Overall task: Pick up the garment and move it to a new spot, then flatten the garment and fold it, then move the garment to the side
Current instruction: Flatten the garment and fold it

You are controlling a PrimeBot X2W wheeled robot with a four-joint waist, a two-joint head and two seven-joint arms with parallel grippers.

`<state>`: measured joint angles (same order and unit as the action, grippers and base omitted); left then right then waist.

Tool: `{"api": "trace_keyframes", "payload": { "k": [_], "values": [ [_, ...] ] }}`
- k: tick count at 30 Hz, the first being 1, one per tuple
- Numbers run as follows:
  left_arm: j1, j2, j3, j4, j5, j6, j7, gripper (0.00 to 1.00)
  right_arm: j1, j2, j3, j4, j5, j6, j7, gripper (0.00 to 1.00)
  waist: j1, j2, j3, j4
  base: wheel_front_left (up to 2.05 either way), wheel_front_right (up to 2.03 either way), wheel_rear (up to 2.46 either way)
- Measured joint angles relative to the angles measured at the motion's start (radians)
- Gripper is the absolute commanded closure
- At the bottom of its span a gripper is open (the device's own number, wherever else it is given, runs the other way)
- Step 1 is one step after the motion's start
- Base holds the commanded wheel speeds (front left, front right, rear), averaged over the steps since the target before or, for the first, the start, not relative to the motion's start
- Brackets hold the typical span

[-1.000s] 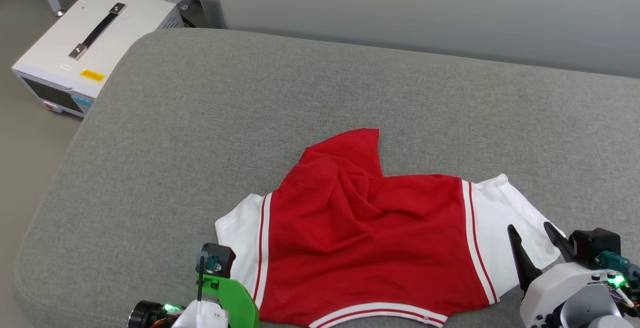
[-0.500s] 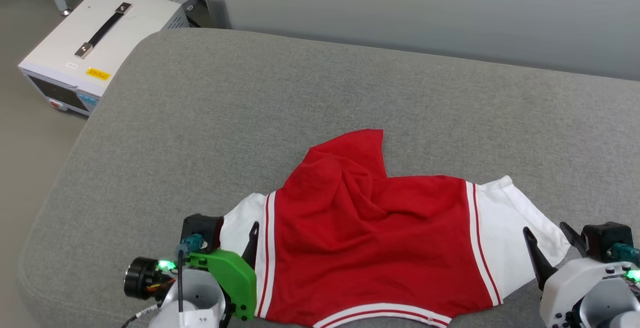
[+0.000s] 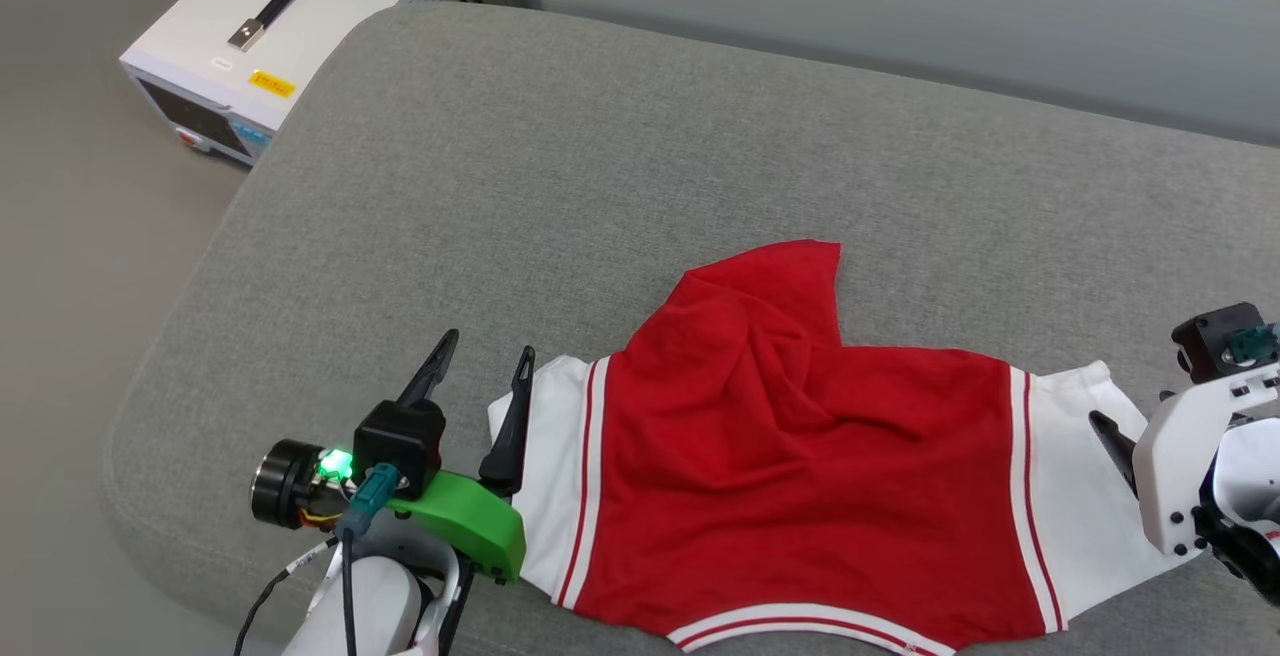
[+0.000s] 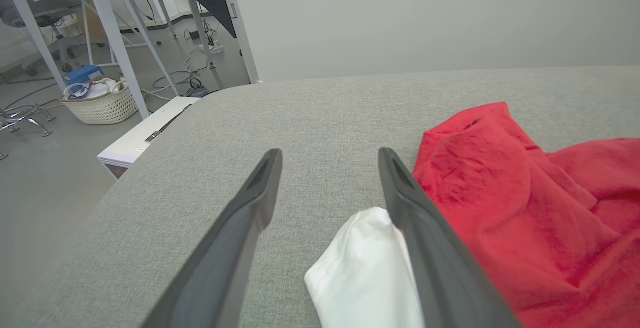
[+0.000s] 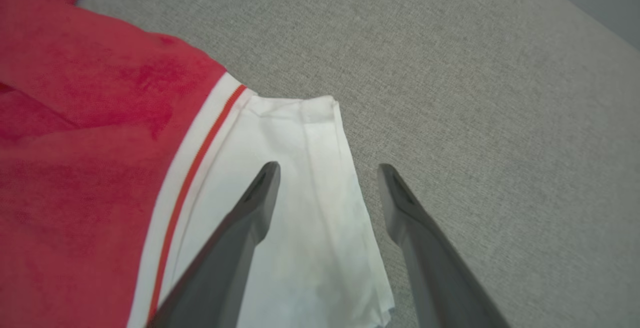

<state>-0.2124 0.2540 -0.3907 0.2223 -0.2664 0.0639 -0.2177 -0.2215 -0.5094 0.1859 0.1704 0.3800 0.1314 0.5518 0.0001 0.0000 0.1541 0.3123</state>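
Observation:
The garment (image 3: 800,456) lies rumpled on the grey cushion (image 3: 600,156): a red body with white sleeves and red-white striped trim, and a red flap bunched up toward the far side. My left gripper (image 3: 483,356) is open just left of the left white sleeve (image 4: 360,263). In the left wrist view that sleeve's tip sits between the fingers, against the right one, with nothing gripped. My right gripper (image 5: 328,168) is open over the outer edge of the right white sleeve (image 5: 300,193). One of its dark fingers (image 3: 1105,431) shows beside the pale wrist at the right edge.
A white box with a black handle (image 3: 280,26) stands on the floor past the cushion's far left corner. A wicker basket (image 4: 100,103) and metal table legs sit farther off. A grey wall backs the cushion. The cushion's rounded edge runs along the left.
My left gripper has opened and come up beside the left sleeve, fingers now pointing away from me. The camera has shifted, so the whole picture has slid right. The right gripper stays open.

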Motion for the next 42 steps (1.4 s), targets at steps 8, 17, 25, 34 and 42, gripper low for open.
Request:
{"api": "trace_keyframes", "payload": {
  "k": [8,17,25,34,42],
  "values": [
    [-0.026,-0.016,-0.002,0.036,0.003,-0.006,-0.021,0.00,-0.121,-0.080,0.103,0.136,0.096,0.000,0.044,0.00,0.0000,0.0000,0.046,0.052,0.00,0.00,0.00],
    [-0.035,-0.020,0.009,0.064,0.003,-0.005,-0.037,0.00,-0.193,-0.132,0.240,0.212,0.225,-0.001,0.042,1.00,0.0000,0.0000,0.079,0.077,0.00,0.00,0.00],
    [-0.036,-0.018,0.016,0.075,0.003,0.002,-0.037,0.00,-0.211,-0.140,0.214,0.303,0.231,0.001,-0.049,1.00,0.0000,0.0000,0.067,0.042,0.00,0.00,0.00],
    [-0.036,-0.016,0.019,0.090,0.003,0.003,-0.038,0.00,-0.191,-0.154,0.084,0.406,0.213,0.001,-0.082,1.00,0.0000,0.0000,0.041,-0.007,0.00,0.00,0.00],
    [-0.035,-0.019,0.011,0.096,0.002,0.003,-0.038,0.00,-0.114,-0.140,-0.053,0.443,0.153,0.001,-0.076,1.00,-0.0001,0.0000,0.021,-0.058,0.00,0.00,0.00]
  ]
}}
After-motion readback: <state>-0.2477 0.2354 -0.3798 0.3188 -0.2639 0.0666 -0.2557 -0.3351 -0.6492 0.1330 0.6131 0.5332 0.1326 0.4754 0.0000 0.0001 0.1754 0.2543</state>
